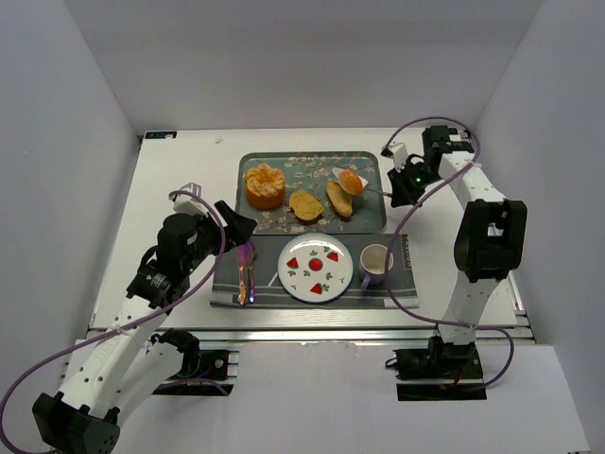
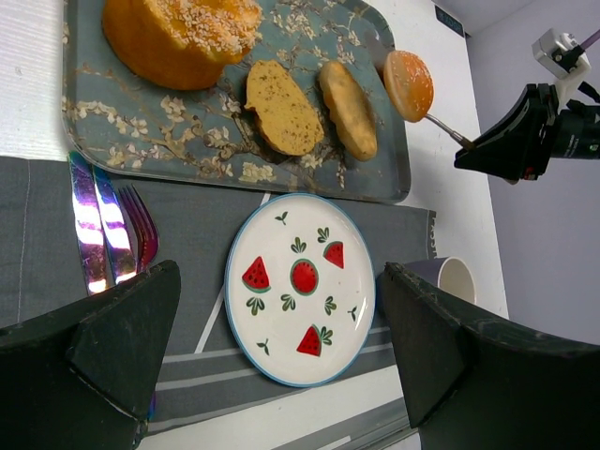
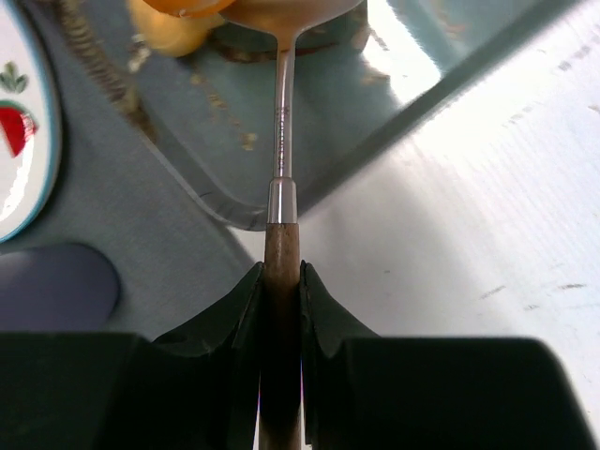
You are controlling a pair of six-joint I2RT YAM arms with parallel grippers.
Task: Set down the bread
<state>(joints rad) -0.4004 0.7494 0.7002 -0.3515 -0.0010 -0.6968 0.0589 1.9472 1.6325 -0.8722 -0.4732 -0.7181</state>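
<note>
Floral tray (image 1: 307,170); right end effector (image 3: 281,278) clamps cake server

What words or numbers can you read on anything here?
None can be read.
The cake server has a tiny faint mark on its metal stem, too small to read.
The plate shows only watermelon pictures, no letters.
The tray shows only blossoms, no letters.
</note>
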